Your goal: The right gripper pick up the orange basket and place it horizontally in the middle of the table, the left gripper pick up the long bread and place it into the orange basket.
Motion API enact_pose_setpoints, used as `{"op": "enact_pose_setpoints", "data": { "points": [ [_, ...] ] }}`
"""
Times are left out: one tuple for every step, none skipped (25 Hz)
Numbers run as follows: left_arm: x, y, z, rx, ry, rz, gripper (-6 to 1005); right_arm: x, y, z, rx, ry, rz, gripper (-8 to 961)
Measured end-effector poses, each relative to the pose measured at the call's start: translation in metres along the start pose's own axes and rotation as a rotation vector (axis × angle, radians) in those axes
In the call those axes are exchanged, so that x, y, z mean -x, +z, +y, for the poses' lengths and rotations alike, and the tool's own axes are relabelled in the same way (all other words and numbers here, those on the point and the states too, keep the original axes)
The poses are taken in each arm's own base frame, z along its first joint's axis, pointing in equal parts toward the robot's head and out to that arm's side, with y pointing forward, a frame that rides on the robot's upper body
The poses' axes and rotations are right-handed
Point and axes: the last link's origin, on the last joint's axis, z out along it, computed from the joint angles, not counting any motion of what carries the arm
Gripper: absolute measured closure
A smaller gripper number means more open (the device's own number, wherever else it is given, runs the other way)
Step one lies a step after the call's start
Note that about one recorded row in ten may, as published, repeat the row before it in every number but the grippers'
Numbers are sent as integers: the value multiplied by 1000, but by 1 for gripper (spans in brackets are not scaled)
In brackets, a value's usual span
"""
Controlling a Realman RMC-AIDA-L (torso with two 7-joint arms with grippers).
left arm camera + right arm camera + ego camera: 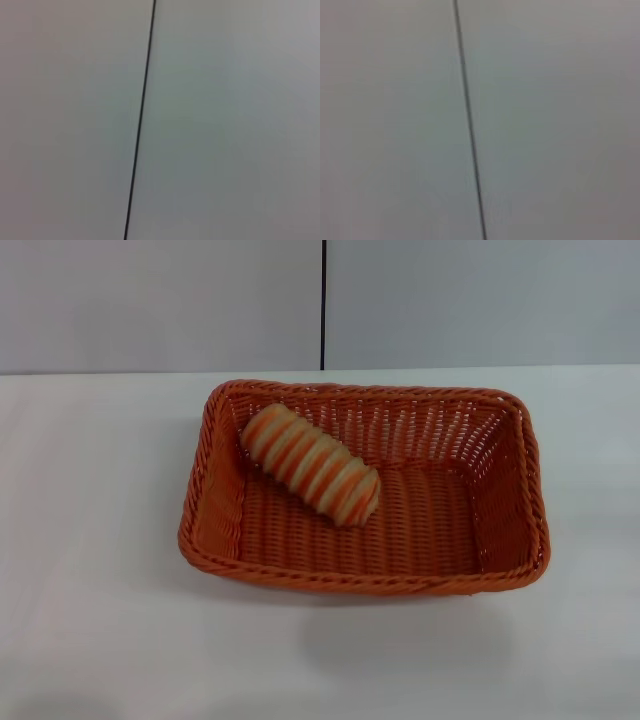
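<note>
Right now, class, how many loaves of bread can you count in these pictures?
1. The bread lies slantwise inside the basket, toward its far left part, on the table. No other loaf shows; the wrist views show only a blank wall.

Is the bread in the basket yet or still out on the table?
In. The bread lies slantwise on the basket's woven floor, toward its left rear corner, inside the rim. Neither gripper is in view.

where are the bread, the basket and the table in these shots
bread (311, 465), head view, middle of the striped loaf
basket (365, 583), head view, near braided rim
table (100, 630), head view, bare white top by the basket
</note>
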Motion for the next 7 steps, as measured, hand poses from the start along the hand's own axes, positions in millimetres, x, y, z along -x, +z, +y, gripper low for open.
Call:
{"op": "enact_pose_setpoints", "data": {
  "points": [
    [2,-1,3,-13,-13,13,186,1,4,-2,-19,3,-21,347],
    [2,-1,3,-13,-13,13,186,1,4,-2,-19,3,-21,347],
    [4,-3,7,-11,-17,22,186,3,7,-3,-24,6,-30,347],
    [4,-3,7,-11,-17,22,186,3,7,-3,-24,6,-30,347],
    [5,-3,10,-10,-13,25,186,3,10,-3,-21,3,-32,347],
    [6,-4,12,-12,-13,25,186,3,10,-3,-21,3,-32,347],
    [8,-4,14,-16,-11,26,186,3,10,-4,-21,2,-32,347]
  ]
}}
